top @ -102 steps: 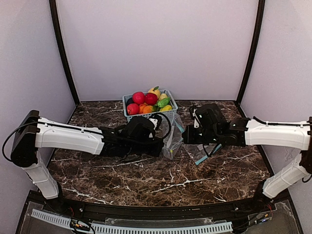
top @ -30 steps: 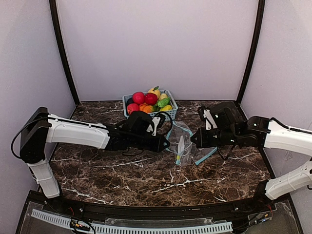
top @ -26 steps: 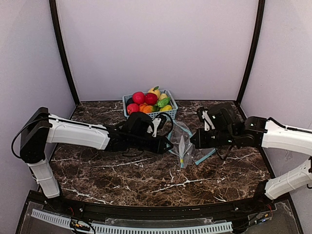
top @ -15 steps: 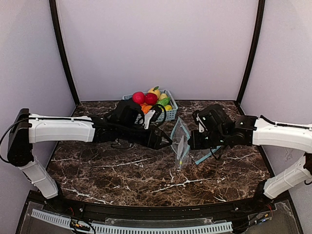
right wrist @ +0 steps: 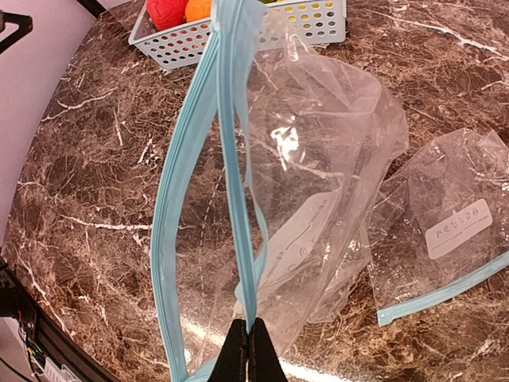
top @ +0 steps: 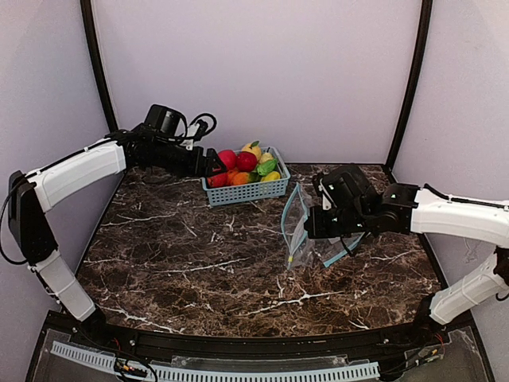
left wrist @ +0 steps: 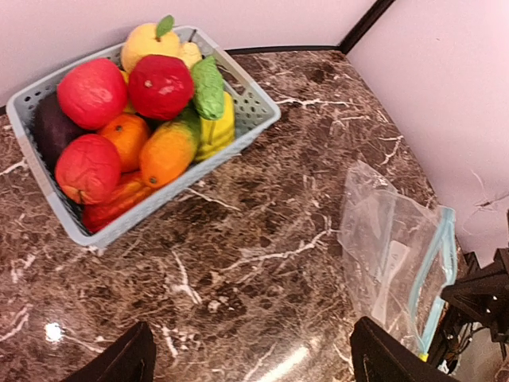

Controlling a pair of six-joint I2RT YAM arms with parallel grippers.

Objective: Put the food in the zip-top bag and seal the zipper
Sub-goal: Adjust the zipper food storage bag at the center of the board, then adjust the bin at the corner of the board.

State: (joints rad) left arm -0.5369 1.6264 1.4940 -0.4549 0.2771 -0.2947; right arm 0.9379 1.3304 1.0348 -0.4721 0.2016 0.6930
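- Spanning the cell from wall to wall, a dark brown, white-veined worktop point(top: 199, 263) is seen; its gloss is shown by glare spots in the left wrist view.
- The cell is closed in by plain lilac walls on three sides. Black posts point(top: 99, 79) are fitted in the rear corners and a black rail point(top: 238, 344) runs along the near edge.
- A light-blue mesh basket point(top: 242, 191) is set at the rear edge, close to the back wall and left of centre.
- The food point(top: 246, 161) is all piled in that basket: red round pieces, orange and yellow ones, and a long green one on top.
- The left end effector point(left wrist: 254, 362) is held above the worktop just left of the basket, with fingers spread wide and nothing gripped.
- The right end effector point(right wrist: 248, 350) is pinched fully closed on the zipper point(right wrist: 231, 159).
- The zip-top bag point(top: 298, 231) is held up on edge, right of centre, with its two strips parted and the mouth gaping.
- Whether the bag's lower end rests on the worktop cannot be told.
- A second clear bag point(right wrist: 453, 231) is laid flat just beside the held one, under the right arm, with its white label up.
- Bare marble is exposed across the left half and front centre, from basket to rail.
- A narrower strip is left between the basket and the held bag.
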